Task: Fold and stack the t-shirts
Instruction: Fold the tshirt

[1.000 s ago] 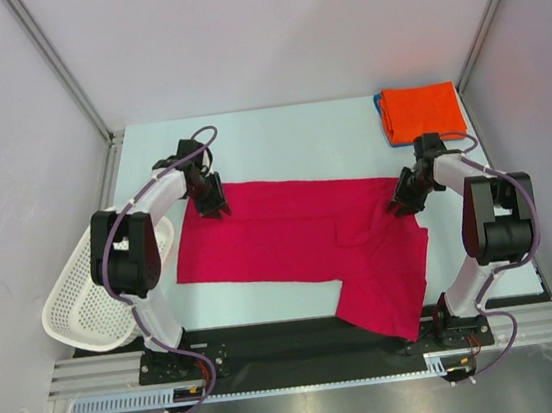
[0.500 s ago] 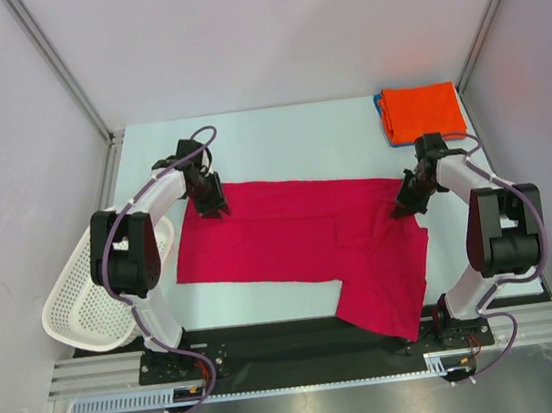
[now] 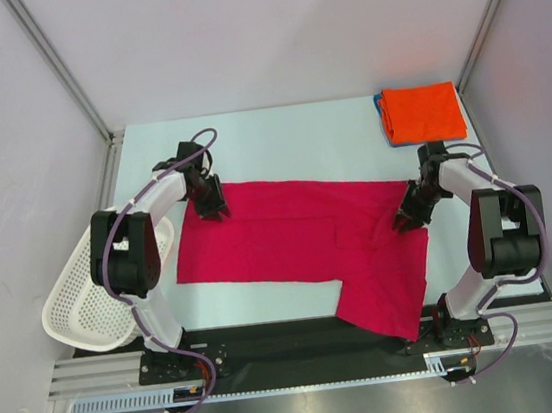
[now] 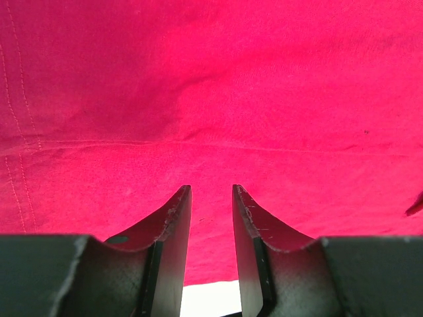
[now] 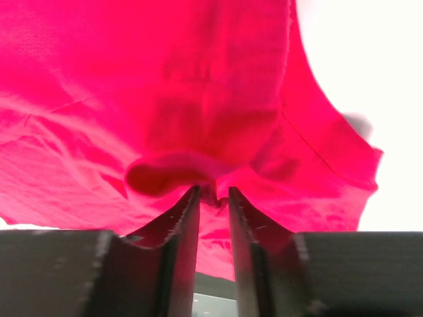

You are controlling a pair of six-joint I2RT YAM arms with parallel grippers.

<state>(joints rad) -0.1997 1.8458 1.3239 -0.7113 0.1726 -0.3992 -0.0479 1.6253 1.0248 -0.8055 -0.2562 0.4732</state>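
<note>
The crimson t-shirt (image 3: 290, 235) lies spread on the table, with its right part hanging toward the near edge. My left gripper (image 3: 214, 212) rests on its far left corner. In the left wrist view the jaws (image 4: 211, 188) stand slightly apart over flat cloth (image 4: 211, 86), holding nothing. My right gripper (image 3: 402, 221) is at the shirt's right edge. In the right wrist view it (image 5: 213, 190) is slightly open over a bunched fold of the crimson cloth (image 5: 165, 175). A folded orange t-shirt (image 3: 423, 113) lies at the far right, on top of a blue one (image 3: 381, 113) of which only an edge shows.
A white perforated basket (image 3: 90, 295) hangs off the table's left side by the left arm's base. Frame posts and grey walls close in the table on both sides and at the back.
My right gripper has moved toward the near edge along the shirt's right side. The left gripper has stayed put.
</note>
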